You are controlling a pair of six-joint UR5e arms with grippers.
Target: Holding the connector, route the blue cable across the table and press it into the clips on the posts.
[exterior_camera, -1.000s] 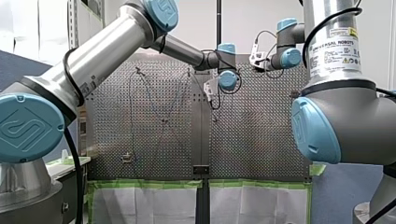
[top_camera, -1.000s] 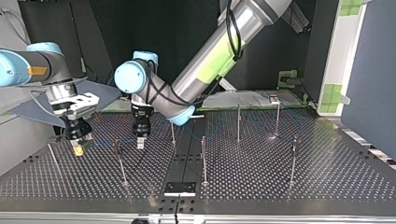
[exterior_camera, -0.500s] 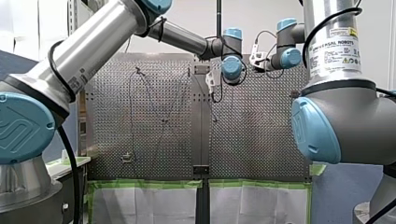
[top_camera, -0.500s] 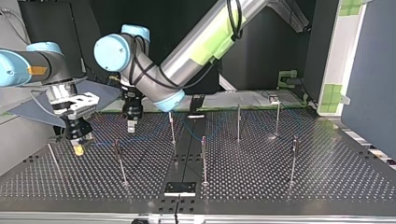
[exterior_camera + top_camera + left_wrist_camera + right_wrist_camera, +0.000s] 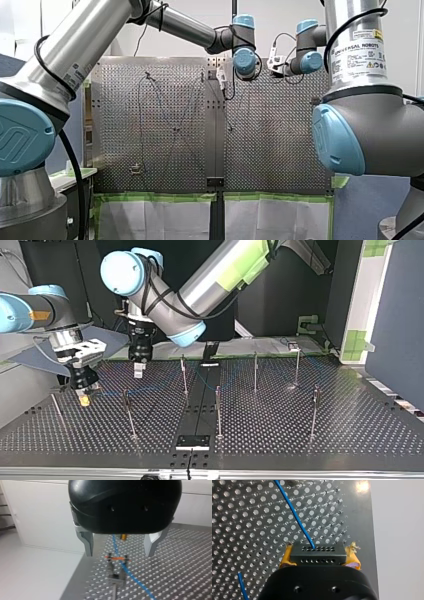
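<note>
Right claw is gripping the connector (top view's 9 o'clock); left claw is gaping over the blue cable.

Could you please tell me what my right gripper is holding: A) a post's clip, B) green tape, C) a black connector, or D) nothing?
C: in the right wrist view, the yellow pads of my right gripper clamp both sides of the black connector, with the blue cable running out of it.
</note>
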